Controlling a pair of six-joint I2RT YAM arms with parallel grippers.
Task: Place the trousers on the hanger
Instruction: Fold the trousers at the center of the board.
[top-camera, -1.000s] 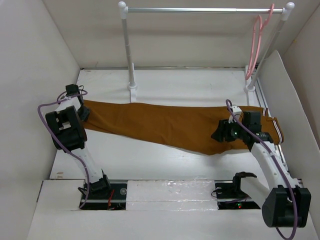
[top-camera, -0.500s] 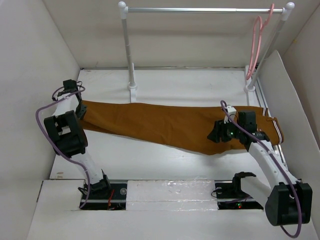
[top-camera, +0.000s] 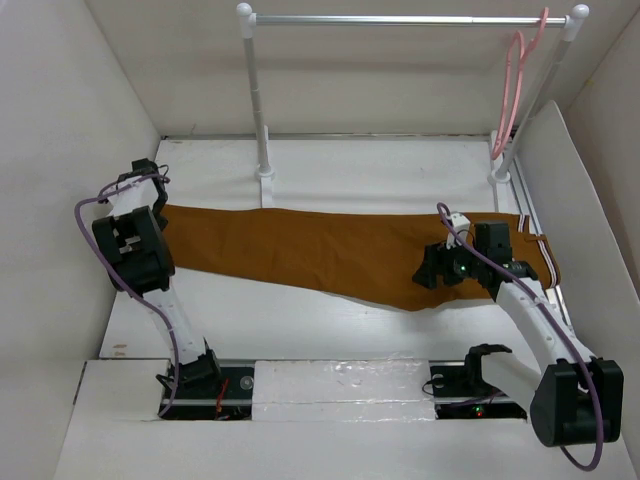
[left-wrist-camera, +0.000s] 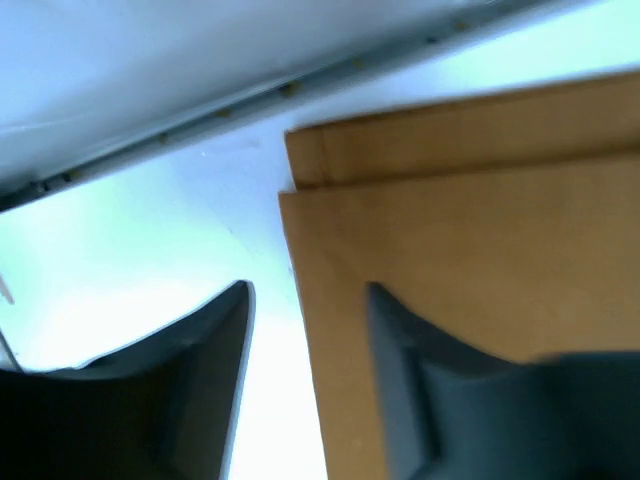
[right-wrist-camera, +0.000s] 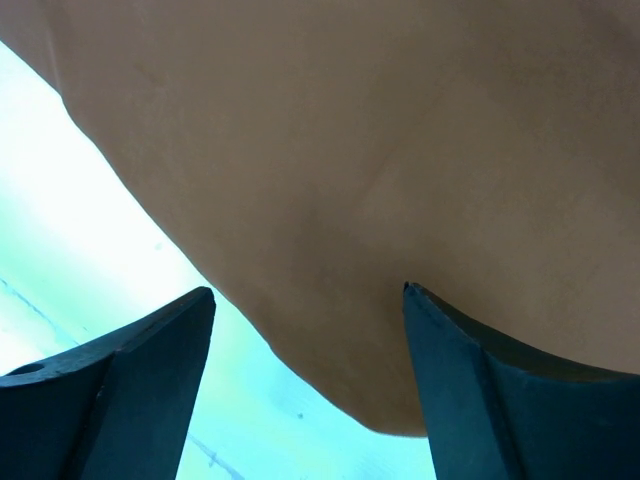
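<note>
The rust-brown trousers lie flat across the table, leg ends at the left and striped waistband at the right. The pink hanger hangs on the silver rail at the back right, away from both arms. My left gripper stands open over the leg ends. In the left wrist view the two stacked hems show, and the cloth's edge runs between the parted jaws of the left gripper. My right gripper is open over the seat's lower edge. The right wrist view shows the trousers under the right gripper, with nothing pinched.
A silver rail on two white posts spans the back of the table. White walls close in on the left, back and right. A slanted white panel stands just to the right of the waistband. The arm bases sit at the near edge.
My left gripper has opened and let go of the leg ends, which now lie on the table. My right gripper has opened wider and shifted slightly left.
</note>
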